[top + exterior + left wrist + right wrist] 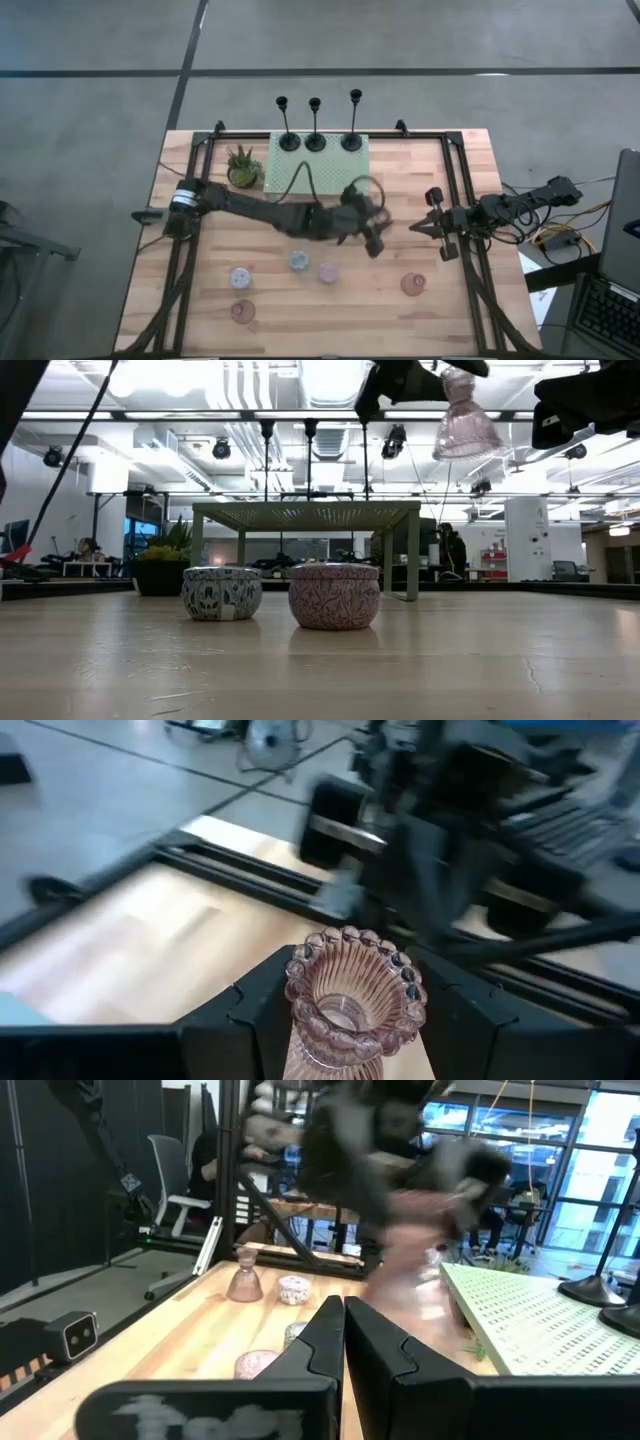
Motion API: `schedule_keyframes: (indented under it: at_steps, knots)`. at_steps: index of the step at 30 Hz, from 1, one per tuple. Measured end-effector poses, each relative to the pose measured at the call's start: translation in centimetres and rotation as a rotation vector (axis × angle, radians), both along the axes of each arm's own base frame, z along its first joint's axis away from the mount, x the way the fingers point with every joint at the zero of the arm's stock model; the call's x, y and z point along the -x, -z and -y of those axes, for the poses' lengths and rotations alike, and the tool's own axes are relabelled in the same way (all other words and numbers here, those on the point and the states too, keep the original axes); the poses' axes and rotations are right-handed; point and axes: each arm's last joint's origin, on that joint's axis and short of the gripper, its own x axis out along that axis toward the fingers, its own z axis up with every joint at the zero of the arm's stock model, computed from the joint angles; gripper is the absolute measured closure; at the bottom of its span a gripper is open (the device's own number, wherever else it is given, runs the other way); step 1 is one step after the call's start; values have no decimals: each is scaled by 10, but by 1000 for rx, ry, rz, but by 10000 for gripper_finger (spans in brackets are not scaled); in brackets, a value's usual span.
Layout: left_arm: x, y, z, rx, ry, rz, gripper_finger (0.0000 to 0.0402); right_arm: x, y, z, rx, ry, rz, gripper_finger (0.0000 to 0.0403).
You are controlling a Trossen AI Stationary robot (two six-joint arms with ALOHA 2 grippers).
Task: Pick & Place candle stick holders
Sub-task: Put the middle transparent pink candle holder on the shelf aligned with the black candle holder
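Observation:
A pink ribbed glass candle holder [355, 982] with a beaded rim sits upright between the fingers of my left gripper [372, 240], which is shut on it high above the table's middle [465, 422]. Three slim black candlesticks [315, 125] stand by their round bases on the far edge of the mint-green shelf [320, 170]. Short round holders rest on the near half of the table: lavender [240, 277], pale blue [299, 261] and pink [329, 271], [413, 285], [243, 312]. My right gripper [415, 228] waits shut at the table's right side. My left gripper pinches the glass holder's upper part, just under the beaded rim [300, 1010], between its two fingers [455, 1020], one on each side. The fingers come nearly level from the table's left. The holder stays upright, its wider foot [467, 445] hanging below, lifted clear of the table.
A small potted plant [243, 168] stands left of the shelf. A black frame rail [455, 190] runs along the table's sides and far edge. In the low view, two patterned tins [222, 592], [334, 596] sit in front of the shelf [305, 515].

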Motion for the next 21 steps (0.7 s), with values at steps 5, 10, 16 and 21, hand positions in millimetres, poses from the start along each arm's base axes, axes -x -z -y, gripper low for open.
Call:
schedule_keyframes:
  at_steps: [5, 10, 16, 21]
  knots:
    - [0, -21, -33, -38, -84, -71, 223, 0, 0, 0, 1, 0, 2, 394]
    - [1, -26, -68, -40, -163, -108, 223, 0, 0, 0, 1, 0, 2, 394]
    - [4, -23, -102, -35, -236, -132, 223, 0, 0, 0, -2, -1, 1, 394]
    - [7, -19, -121, -29, -277, -167, 223, 0, 0, 0, -1, 0, 1, 394]
